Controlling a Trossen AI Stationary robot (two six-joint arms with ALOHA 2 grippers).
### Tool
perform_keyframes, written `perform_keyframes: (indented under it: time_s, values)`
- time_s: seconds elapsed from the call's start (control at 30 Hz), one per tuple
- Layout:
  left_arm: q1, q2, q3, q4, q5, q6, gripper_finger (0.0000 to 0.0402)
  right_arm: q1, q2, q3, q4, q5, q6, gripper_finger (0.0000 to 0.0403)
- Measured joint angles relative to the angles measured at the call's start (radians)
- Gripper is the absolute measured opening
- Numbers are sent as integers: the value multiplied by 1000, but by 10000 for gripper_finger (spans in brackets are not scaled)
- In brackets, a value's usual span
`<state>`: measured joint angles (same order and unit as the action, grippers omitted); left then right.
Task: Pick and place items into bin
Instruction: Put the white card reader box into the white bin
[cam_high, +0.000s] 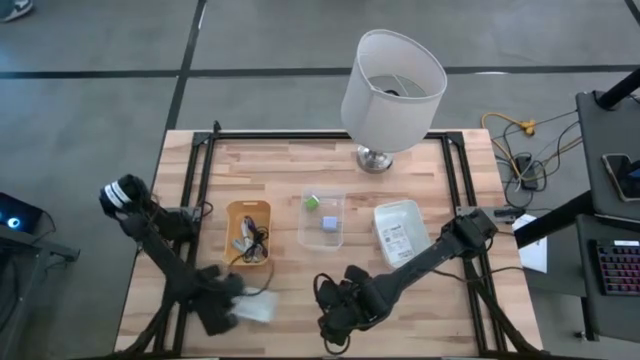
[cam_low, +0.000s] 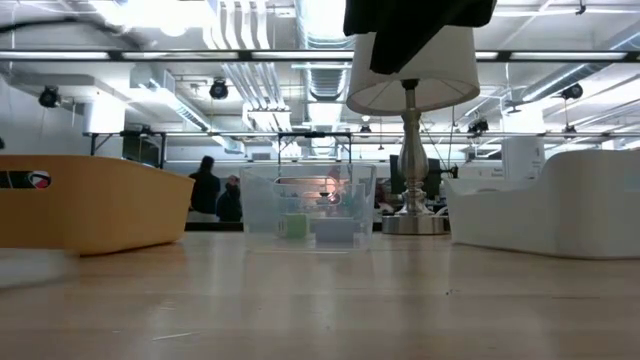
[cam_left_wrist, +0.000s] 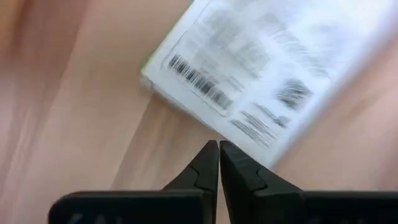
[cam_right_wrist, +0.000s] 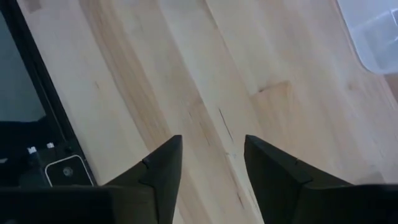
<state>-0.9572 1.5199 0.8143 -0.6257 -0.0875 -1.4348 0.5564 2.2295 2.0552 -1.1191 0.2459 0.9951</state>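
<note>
White packet (cam_left_wrist: 261, 74) moves with my left gripper (cam_left_wrist: 219, 163), fingers pinched shut on its edge; right gripper (cam_right_wrist: 211, 171) hangs half-open, empty, likely parked.

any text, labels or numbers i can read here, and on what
None can be read.
White packet in the shut left gripper: barcode and lines of print, too blurred to read.
Packet in the white bin: print too small to read.
Yellow bin: small dark mark, unreadable.
</note>
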Motion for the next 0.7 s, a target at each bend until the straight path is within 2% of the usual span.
perform_keyframes:
  time_s: [0.1,0.13,0.2,0.27,0.33,0.47,0.6,0.7]
  values:
    - [36,-8,35,247,-264,253,0,0,0,0,-6,0,18,152]
    - [50,-9,52,328,-315,347,0,0,0,0,-10,-2,23,151]
    - [97,-11,89,332,-315,414,0,2,-1,0,-21,-12,35,147]
    - [134,-4,109,221,-280,417,0,10,-3,0,-62,-13,50,145]
    - [137,-2,114,124,-265,419,0,25,-4,0,-90,-13,47,144]
    - [119,-8,112,127,-201,428,5,68,-3,0,-90,-17,-67,158]
    - [122,22,114,219,-224,472,46,94,20,-2,-71,-19,-210,195]
    - [162,57,117,239,-254,476,85,88,47,-4,-68,-8,-238,219]
